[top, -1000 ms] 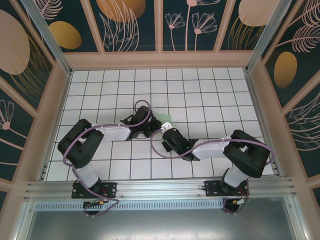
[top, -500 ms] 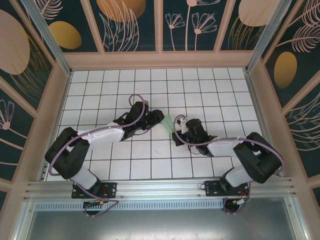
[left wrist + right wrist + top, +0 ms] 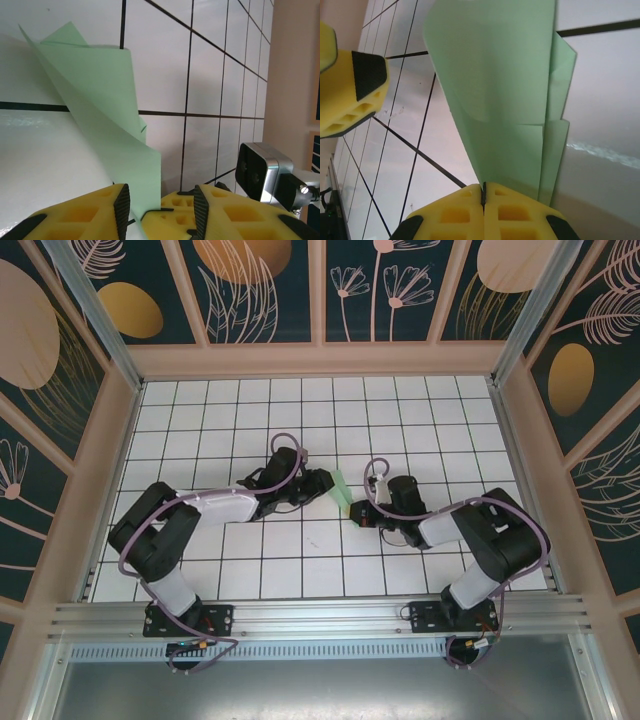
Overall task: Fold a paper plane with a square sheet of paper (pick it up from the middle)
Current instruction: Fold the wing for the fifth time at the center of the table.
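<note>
My right gripper (image 3: 483, 186) pinches the partly folded thin pale mint-green sheet of paper (image 3: 343, 490) near the middle of the white gridded table (image 3: 200, 410), my left gripper (image 3: 160, 200) part open just clear of its edge (light, floppy, crease-prone, so I'd hold layered folds).

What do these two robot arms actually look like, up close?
The left arm and right arm both have white links, bulky black joints and loose purple cables. The fingers are yellow blocks with moulded cut-outs and black pads.
</note>
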